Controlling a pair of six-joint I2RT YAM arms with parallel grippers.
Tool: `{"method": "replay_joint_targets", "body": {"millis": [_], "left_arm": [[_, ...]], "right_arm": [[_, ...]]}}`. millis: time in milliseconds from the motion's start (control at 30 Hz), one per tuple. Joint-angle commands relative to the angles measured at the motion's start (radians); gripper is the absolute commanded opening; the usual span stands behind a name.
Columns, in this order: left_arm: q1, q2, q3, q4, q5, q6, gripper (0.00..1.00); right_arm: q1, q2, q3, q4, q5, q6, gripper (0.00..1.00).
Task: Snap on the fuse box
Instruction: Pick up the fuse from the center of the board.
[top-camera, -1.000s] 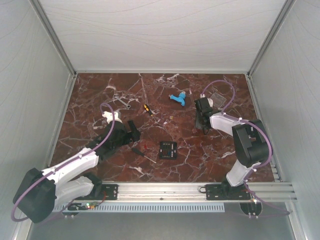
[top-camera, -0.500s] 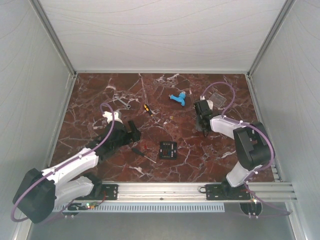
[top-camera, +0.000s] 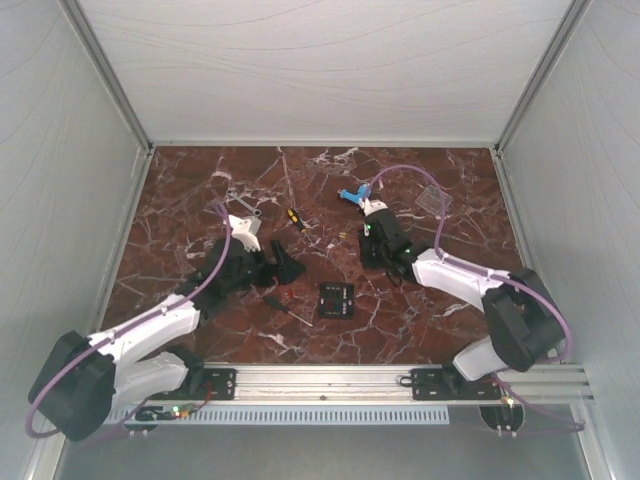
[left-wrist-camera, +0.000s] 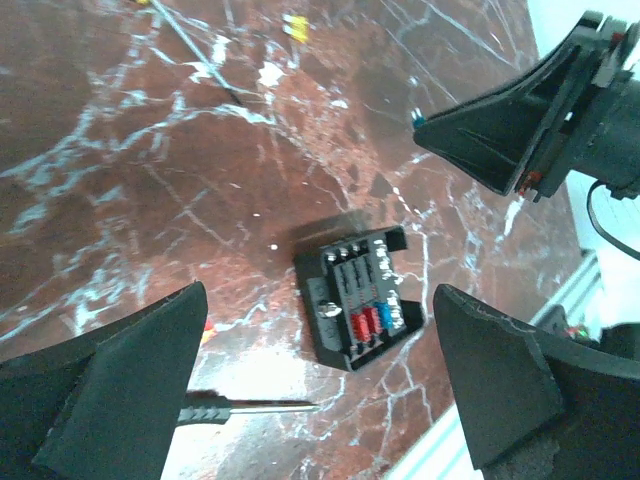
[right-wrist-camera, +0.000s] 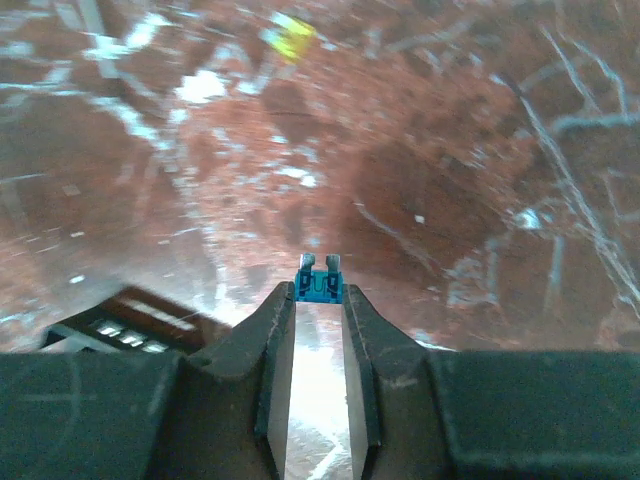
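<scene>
The fuse box lies uncovered on the marble, with red and blue bits in its slots. Its clear cover rests at the back right, away from both arms. My left gripper hovers left of the box, open wide; the left wrist view frames the box between the fingers. My right gripper hangs behind and right of the box, shut on a small blue fuse pinched at the fingertips. A corner of the box shows at lower left in the right wrist view.
A thin black-handled screwdriver lies just left of the box. A light-blue plastic piece, a wrench and a yellow-handled tool sit toward the back. White walls close in three sides; a rail runs along the front.
My right arm swung from the back right toward the centre, its jaws narrowing onto the blue fuse. My left gripper shifted slightly right toward the box.
</scene>
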Motion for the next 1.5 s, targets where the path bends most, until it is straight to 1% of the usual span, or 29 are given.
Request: {"method": "replay_joint_targets", "body": {"millis": [0, 133, 200, 300, 400, 533, 633, 767, 1167, 1333, 1467], "left_arm": [[0.005, 0.093, 0.094, 0.119, 0.203, -0.007, 0.93], [0.014, 0.183, 0.148, 0.165, 0.335, -0.046, 0.81], [0.02, 0.22, 0.166, 0.191, 0.379, -0.071, 0.77], [0.029, 0.262, 0.185, 0.232, 0.427, -0.105, 0.7], [0.031, 0.296, 0.2, 0.268, 0.457, -0.134, 0.66], [0.032, 0.355, 0.218, 0.31, 0.527, -0.169, 0.52], [0.031, 0.385, 0.209, 0.366, 0.561, -0.206, 0.44], [0.031, 0.407, 0.2, 0.409, 0.575, -0.241, 0.4], [0.031, 0.475, 0.202, 0.421, 0.55, -0.291, 0.28], [0.031, 0.477, 0.2, 0.431, 0.554, -0.297, 0.22], [0.031, 0.477, 0.202, 0.441, 0.57, -0.3, 0.15]], "right_arm": [[0.064, -0.1, -0.033, 0.121, -0.086, -0.114, 0.15], [0.101, -0.171, -0.078, 0.181, -0.159, -0.161, 0.15], [0.116, -0.211, -0.102, 0.219, -0.195, -0.181, 0.15], [0.139, -0.252, -0.126, 0.253, -0.239, -0.203, 0.15], [0.158, -0.281, -0.139, 0.268, -0.264, -0.224, 0.15], [0.181, -0.307, -0.162, 0.303, -0.304, -0.246, 0.15], [0.194, -0.314, -0.169, 0.318, -0.318, -0.255, 0.15], [0.211, -0.311, -0.168, 0.324, -0.321, -0.265, 0.15], [0.234, -0.325, -0.183, 0.352, -0.326, -0.273, 0.15], [0.238, -0.327, -0.187, 0.357, -0.33, -0.276, 0.15], [0.24, -0.327, -0.188, 0.362, -0.334, -0.278, 0.15]]}}
